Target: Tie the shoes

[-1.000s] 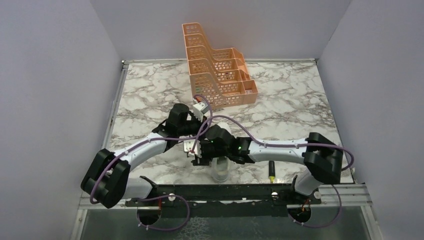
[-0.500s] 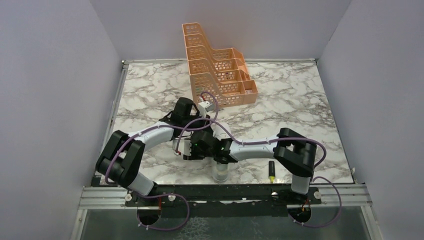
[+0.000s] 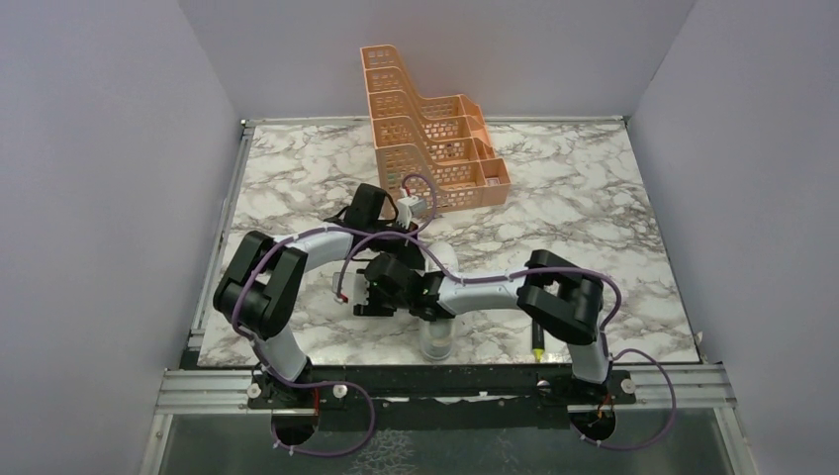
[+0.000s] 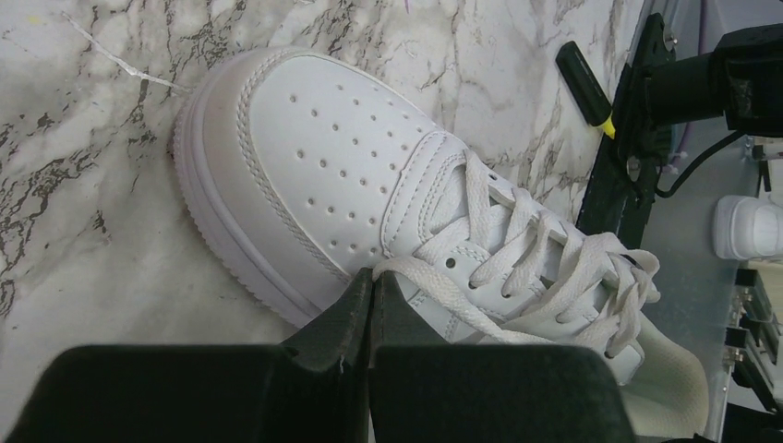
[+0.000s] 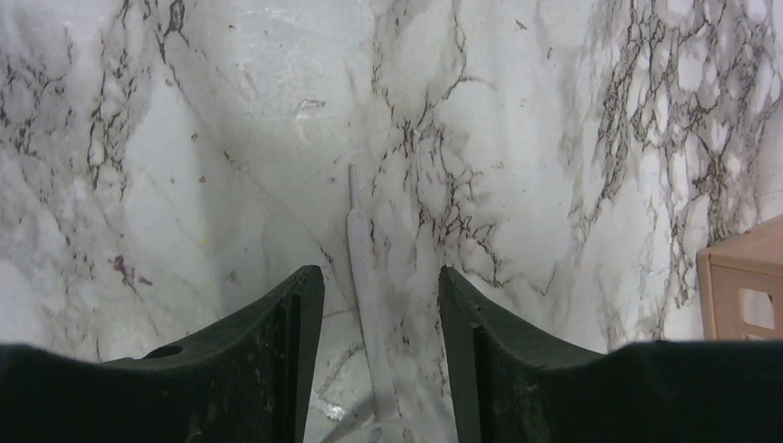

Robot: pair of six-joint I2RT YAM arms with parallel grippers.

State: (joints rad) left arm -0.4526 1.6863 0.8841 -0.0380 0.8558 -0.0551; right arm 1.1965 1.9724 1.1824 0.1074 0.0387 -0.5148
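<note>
The white shoe lies on the marble with its toe pointing away from the arm bases. In the top view the right arm covers most of the shoe. My left gripper is shut on a white lace, which runs from the fingertips back into the eyelets. My right gripper is open just above the table, left of the shoe. A loose lace end lies flat between its fingers, touching neither.
An orange tiered rack stands at the back of the table; its corner shows at the right edge of the right wrist view. A black marker with a yellow tip lies near the front rail, right of the shoe.
The left gripper has come down toward the table, still shut on the lace. The right gripper has slid left over the table, and both elbows swung inward.
</note>
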